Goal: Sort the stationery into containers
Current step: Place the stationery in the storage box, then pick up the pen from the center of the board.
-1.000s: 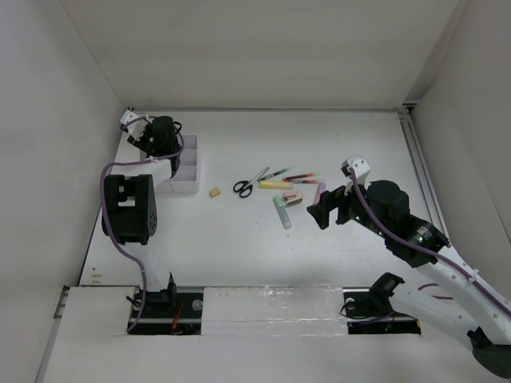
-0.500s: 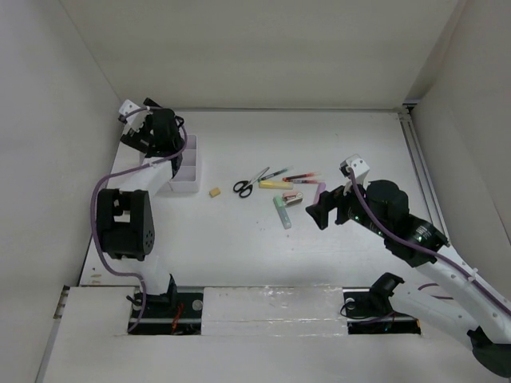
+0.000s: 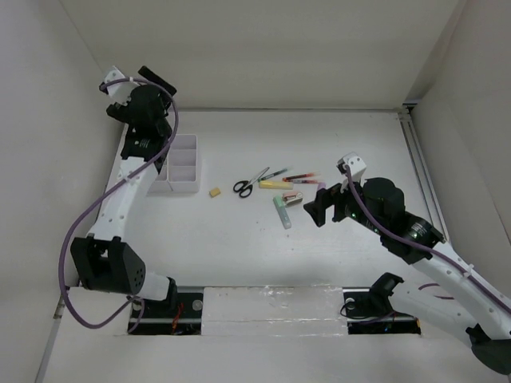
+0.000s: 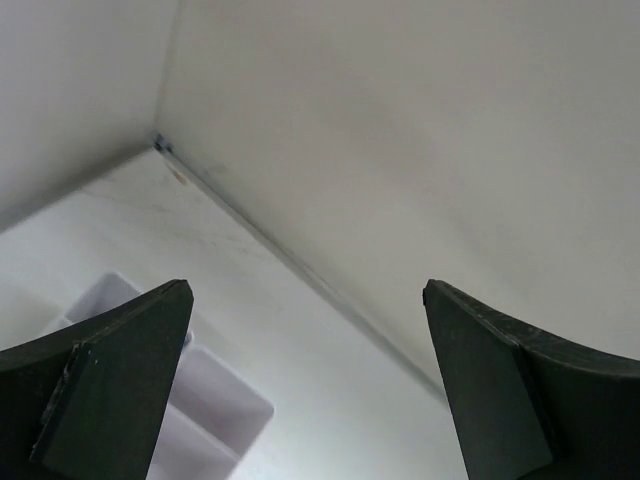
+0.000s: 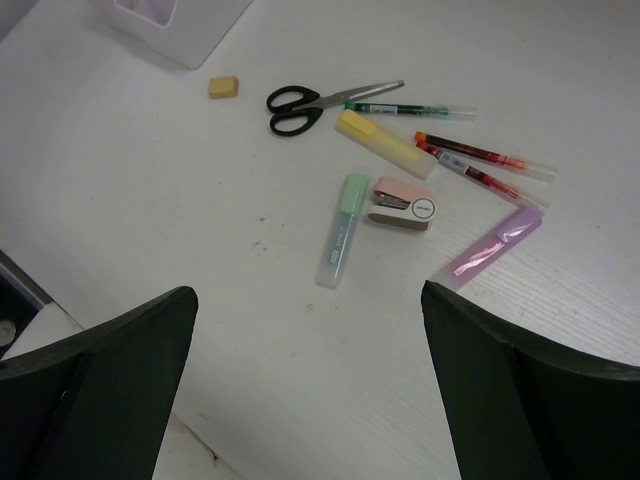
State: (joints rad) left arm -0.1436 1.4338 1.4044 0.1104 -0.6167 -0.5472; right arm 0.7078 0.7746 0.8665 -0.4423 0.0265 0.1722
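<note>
Spread wide and holding nothing, the right pincer (image 5: 305, 300) hovers above the table (image 5: 180, 220) with the loose stationery fanned out ahead of its fingertips. Nearest, just beyond the gap and a little toward the right finger, lies the green marker (image 5: 340, 243), its barrel running almost straight away from the pincer. This looks like the approach to a first pick, and that marker seems the natural choice. A small pink stapler (image 5: 403, 203) sits just beside its far, capped end on the right-finger side, so the clear near half of the barrel is the safer place to close. A slight wrist turn would set the fingers square across the barrel before the descent, which should go low enough for the tips to get under its round sides. Farther ahead are the yellow marker (image 5: 385, 143), the scissors (image 5: 320, 103), thin pens (image 5: 480, 155) and, off the right finger, a pink marker (image 5: 495, 245); none crowd the grasp. The tan eraser (image 5: 224, 87) and the white tray (image 5: 180, 40) lie well ahead toward the left-finger side. Above that tray the left pincer (image 4: 305, 290) hangs raised, parted and empty, so the drop path needs watching.
</note>
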